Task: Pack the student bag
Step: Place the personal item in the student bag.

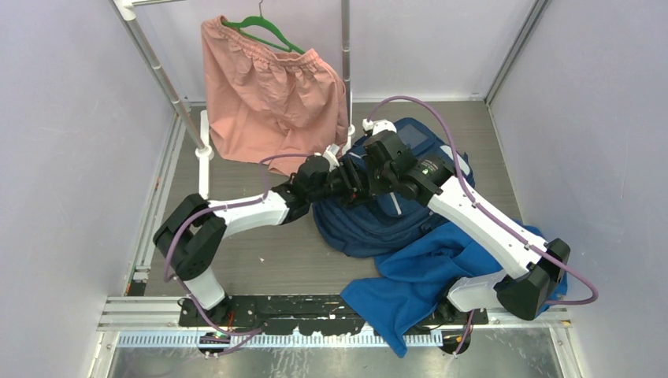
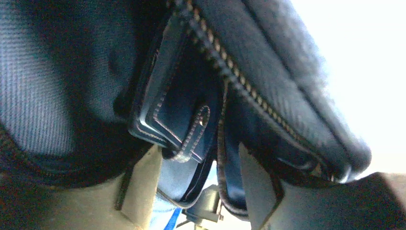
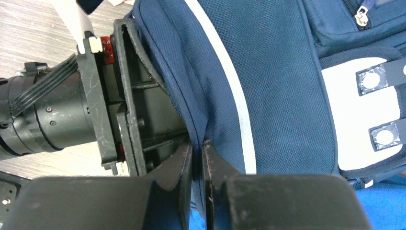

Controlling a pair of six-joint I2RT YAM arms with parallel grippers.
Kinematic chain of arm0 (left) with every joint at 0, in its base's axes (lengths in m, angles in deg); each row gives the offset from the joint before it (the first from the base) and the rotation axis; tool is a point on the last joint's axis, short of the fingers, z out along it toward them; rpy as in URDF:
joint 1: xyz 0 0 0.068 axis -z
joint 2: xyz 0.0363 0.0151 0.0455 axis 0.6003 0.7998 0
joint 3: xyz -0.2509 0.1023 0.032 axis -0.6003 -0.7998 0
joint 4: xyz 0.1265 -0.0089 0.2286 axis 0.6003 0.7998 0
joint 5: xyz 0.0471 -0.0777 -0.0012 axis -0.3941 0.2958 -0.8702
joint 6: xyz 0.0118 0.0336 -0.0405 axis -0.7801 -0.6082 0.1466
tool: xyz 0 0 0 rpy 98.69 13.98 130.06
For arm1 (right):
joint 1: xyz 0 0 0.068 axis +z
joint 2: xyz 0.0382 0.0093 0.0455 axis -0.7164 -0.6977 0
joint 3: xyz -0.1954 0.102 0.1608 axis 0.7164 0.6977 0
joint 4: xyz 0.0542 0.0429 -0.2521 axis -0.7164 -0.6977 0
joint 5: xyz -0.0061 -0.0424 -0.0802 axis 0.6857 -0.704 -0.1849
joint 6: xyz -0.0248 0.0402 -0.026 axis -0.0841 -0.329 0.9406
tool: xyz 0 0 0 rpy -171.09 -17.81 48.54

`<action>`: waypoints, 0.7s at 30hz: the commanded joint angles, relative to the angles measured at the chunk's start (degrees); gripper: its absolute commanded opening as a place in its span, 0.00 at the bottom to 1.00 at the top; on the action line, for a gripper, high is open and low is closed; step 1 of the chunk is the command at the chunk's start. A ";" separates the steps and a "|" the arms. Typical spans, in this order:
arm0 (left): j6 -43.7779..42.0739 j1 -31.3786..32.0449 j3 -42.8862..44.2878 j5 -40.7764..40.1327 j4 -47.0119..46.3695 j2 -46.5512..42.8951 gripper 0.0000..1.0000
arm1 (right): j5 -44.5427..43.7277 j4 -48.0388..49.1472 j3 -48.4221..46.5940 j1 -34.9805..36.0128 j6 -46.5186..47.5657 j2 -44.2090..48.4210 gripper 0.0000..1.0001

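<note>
The student bag (image 1: pixel 386 216), navy with a white stripe, lies right of centre on the table. My right gripper (image 3: pixel 197 146) is shut on a fold of the bag's opening rim (image 3: pixel 268 72) and holds it up. My left gripper (image 2: pixel 198 163) reaches into the opening; its black body shows in the right wrist view (image 3: pixel 115 96). Between its fingers is a small navy wallet with a snap tab (image 2: pixel 177 115), clear of the right-hand pad, under the bag's zipper edge (image 2: pixel 249 91). In the top view both grippers meet at the bag's left rim (image 1: pixel 358 175).
A royal-blue cloth (image 1: pixel 425 276) lies at the near right, under the right arm. Pink shorts (image 1: pixel 272 102) hang on a green hanger from a white rack (image 1: pixel 345 71) just behind the bag. The rack's foot (image 1: pixel 205 150) stands at the left.
</note>
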 commanded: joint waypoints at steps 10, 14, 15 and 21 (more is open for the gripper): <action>-6.95 0.26 -4.36 -0.16 16.42 -10.27 0.69 | -0.63 2.90 0.05 -0.18 -0.77 2.34 0.01; -13.90 0.26 -3.09 0.21 25.73 -14.20 0.69 | -0.50 3.01 0.30 -0.15 -0.75 1.83 0.01; -15.80 0.26 -2.75 0.72 28.07 -15.72 0.69 | -0.47 3.01 0.34 -0.17 -0.71 1.59 0.01; -25.56 -4.86 -5.15 2.84 45.97 -29.82 0.82 | 8.17 0.48 0.74 -0.18 1.88 -1.37 0.02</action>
